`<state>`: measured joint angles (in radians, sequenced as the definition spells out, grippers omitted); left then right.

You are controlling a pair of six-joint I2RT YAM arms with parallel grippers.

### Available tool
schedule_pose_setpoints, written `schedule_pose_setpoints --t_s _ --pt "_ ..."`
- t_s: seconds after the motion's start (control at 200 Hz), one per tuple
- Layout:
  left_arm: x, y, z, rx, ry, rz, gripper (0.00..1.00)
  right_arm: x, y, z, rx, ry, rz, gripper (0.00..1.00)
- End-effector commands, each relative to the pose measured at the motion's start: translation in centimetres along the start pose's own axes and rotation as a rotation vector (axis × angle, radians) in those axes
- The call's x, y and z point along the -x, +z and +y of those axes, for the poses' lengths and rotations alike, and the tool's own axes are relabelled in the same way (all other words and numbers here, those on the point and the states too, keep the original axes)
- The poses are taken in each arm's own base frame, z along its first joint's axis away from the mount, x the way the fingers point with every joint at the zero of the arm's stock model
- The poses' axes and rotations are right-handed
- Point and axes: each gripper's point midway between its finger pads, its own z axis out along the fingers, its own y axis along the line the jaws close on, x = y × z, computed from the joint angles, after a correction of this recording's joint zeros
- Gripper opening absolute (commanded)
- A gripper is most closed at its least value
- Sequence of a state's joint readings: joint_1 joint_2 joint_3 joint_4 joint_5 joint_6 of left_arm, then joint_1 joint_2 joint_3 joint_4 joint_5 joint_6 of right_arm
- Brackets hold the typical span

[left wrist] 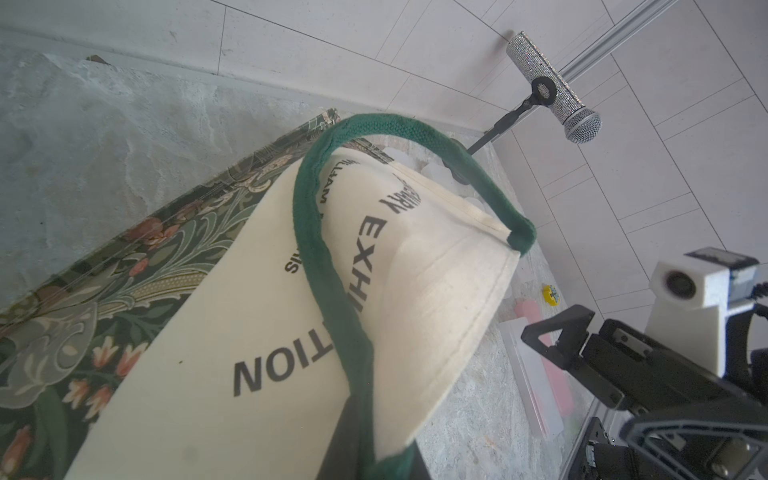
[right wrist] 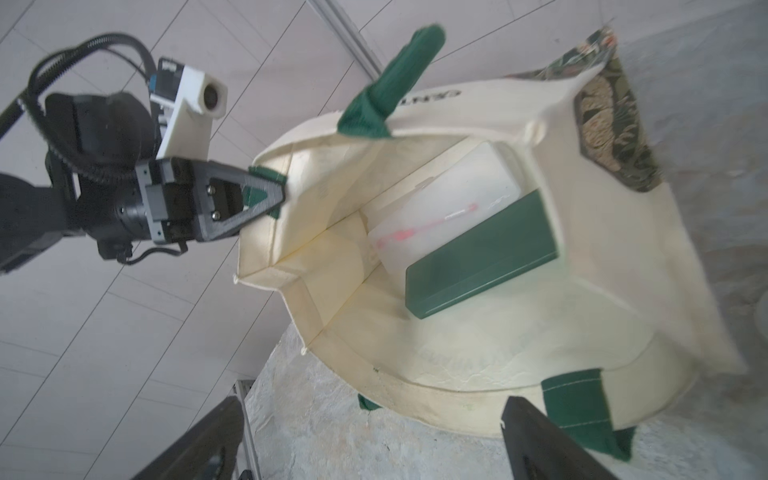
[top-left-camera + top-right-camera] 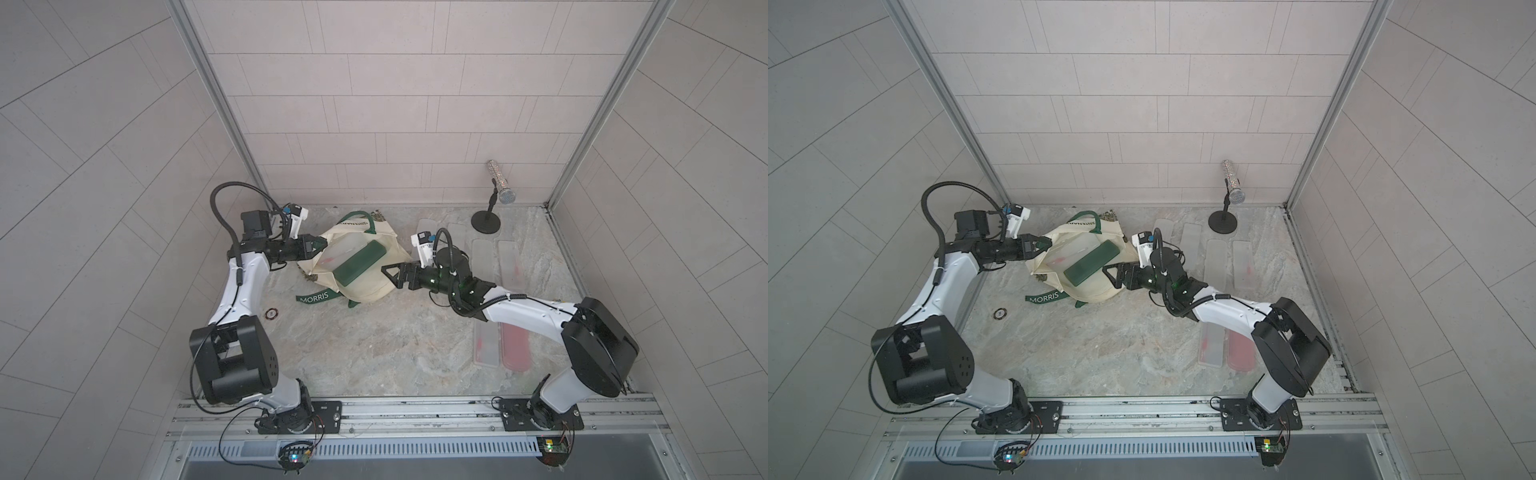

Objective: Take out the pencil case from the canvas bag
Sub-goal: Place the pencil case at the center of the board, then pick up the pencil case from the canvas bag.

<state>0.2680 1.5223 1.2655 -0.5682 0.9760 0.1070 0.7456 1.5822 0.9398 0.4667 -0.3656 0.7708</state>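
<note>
Toward the back of the counter (image 3: 374, 353), left of centre, we see the canvas bag (image 3: 374, 289) slumped with its mouth gaping upward, cream cloth with a leafy green band (image 1: 124, 257) at its base. Inside it, in both top views, lies the green pencil case (image 3: 360, 264) (image 3: 1091, 264), a long dark box resting aslant on a translucent case (image 3: 338, 251) with something pink-red showing through. From the right wrist view we make out both plainly: the green pencil case (image 2: 482, 257) overlaps one long edge of the translucent case (image 2: 440, 199).

Our left hand (image 3: 319, 244) is pinched tight on the bag's rim, right where a dark green strap end (image 2: 270, 176) is stitched on, and it holds that side of the mouth up and open. Our right hand (image 3: 388, 272) stands at the opposite side of the mouth with its jaws spread wide and nothing between them. Its fingers (image 2: 540, 440) frame the near rim, one crossing in front of a strap end, though we cannot tell whether it touches the cloth.

One strap (image 3: 316, 297) lettered MORRIS trails onto the counter in front of the bag. Well to the right lie frosted cases (image 3: 510, 259) farther back and a red case (image 3: 516, 347) nearer the front. A glittery microphone (image 3: 500, 185) on a small stand occupies the back right corner. A small round disc (image 3: 270, 312) lies on the counter beside the left arm.
</note>
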Motion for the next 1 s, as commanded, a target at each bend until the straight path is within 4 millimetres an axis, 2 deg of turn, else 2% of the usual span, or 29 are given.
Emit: schedule_pose_setpoints --t_s 0.0,0.155,0.315,0.54,0.615,0.691,0.841,0.996 --pt "-1.0 0.2 0.0 -0.011 -0.026 0.063 0.00 -0.1 0.9 1.8 0.034 -0.031 -0.034 1.00" --pt "-1.4 -0.3 -0.1 0.033 0.031 0.093 0.00 -1.4 1.9 2.1 0.004 -0.022 -0.038 1.00" --pt "-1.1 -0.3 -1.1 0.029 0.036 0.089 0.00 -2.1 2.6 1.3 -0.075 -0.050 -0.056 1.00" --pt "-1.6 0.5 -2.0 0.093 0.097 0.124 0.00 -4.0 5.1 0.1 -0.142 -0.019 -0.042 1.00" --pt "-2.1 0.8 -2.2 0.129 0.140 0.146 0.00 -4.6 4.9 -1.1 -0.168 0.023 -0.112 1.00" --pt "-2.2 0.9 -2.4 0.140 0.164 0.152 0.00 -4.5 4.1 -1.2 -0.167 0.047 -0.236 1.00" --pt "-2.4 0.9 -3.0 0.116 0.169 0.153 0.00 -6.6 7.0 -1.3 -0.203 0.025 -0.120 1.00" --pt "-3.3 1.1 -4.2 0.090 0.238 0.163 0.00 -8.5 9.5 -2.3 -0.184 0.118 -0.084 1.00"
